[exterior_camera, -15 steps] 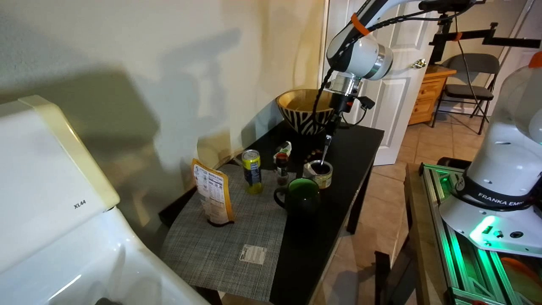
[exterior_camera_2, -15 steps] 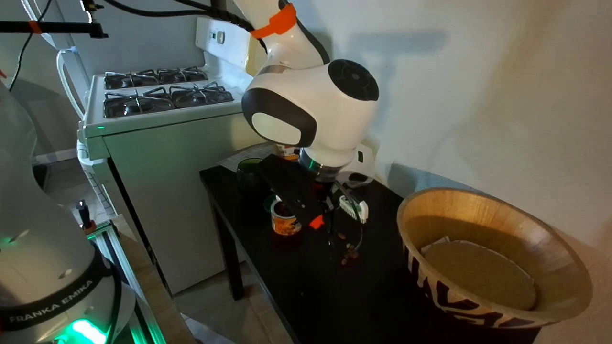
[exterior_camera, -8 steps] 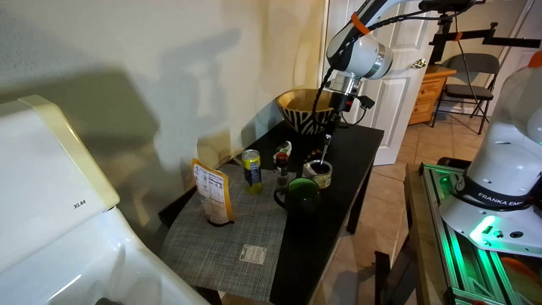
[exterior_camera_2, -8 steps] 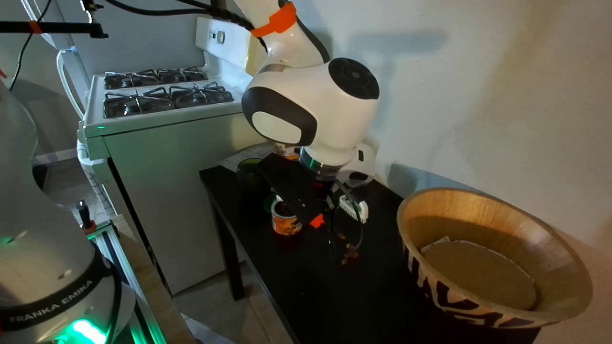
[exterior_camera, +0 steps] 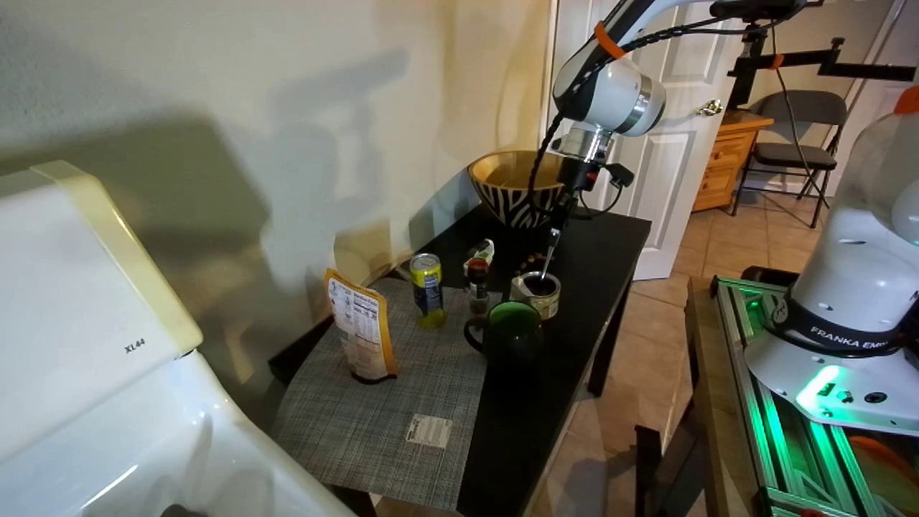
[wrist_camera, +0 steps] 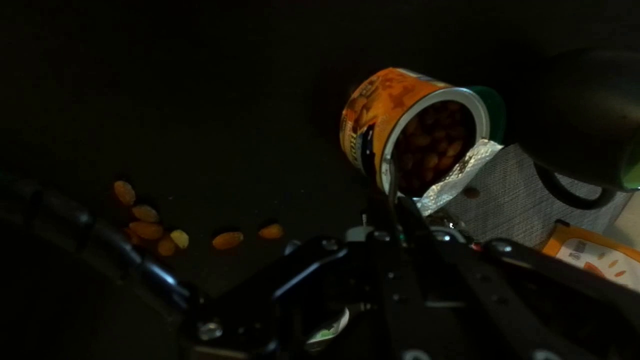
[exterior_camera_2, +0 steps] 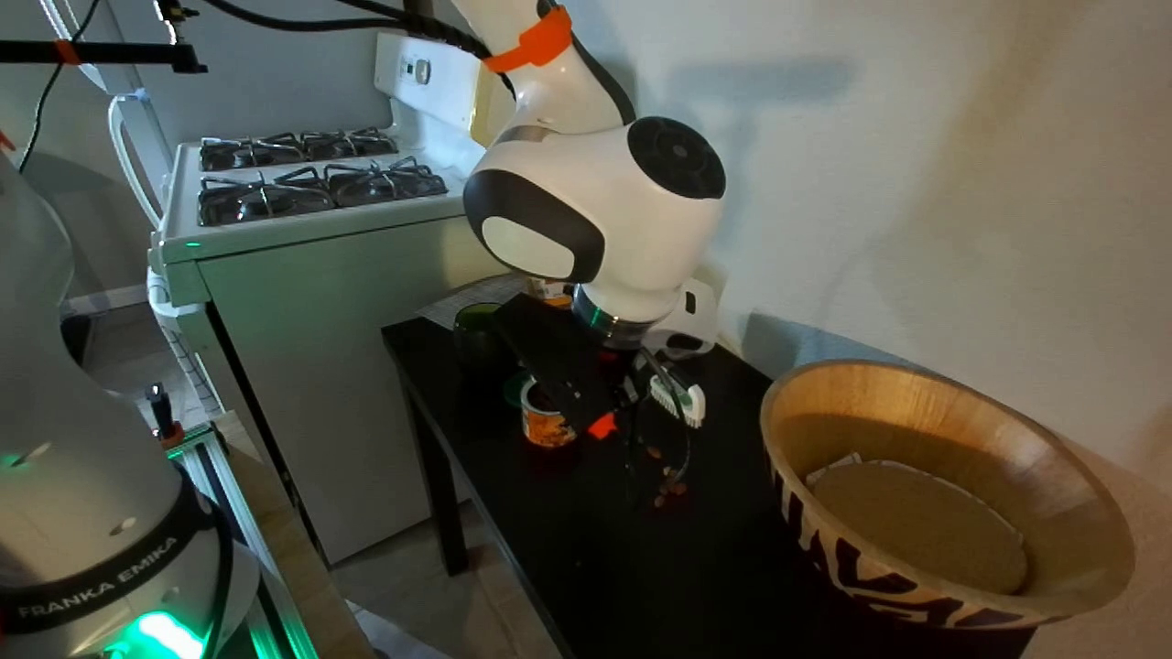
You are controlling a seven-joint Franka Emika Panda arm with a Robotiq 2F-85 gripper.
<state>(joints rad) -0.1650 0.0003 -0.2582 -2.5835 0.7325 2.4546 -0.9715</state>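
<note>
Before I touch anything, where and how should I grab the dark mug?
Probably by its handle, coming in from the gray placemat side: it loops out from the upright mug over that placemat, while the nut can stands close on another side.

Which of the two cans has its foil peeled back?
The orange nut can, beside the mug; the yellow-and-blue can shows no peeled foil.
</note>
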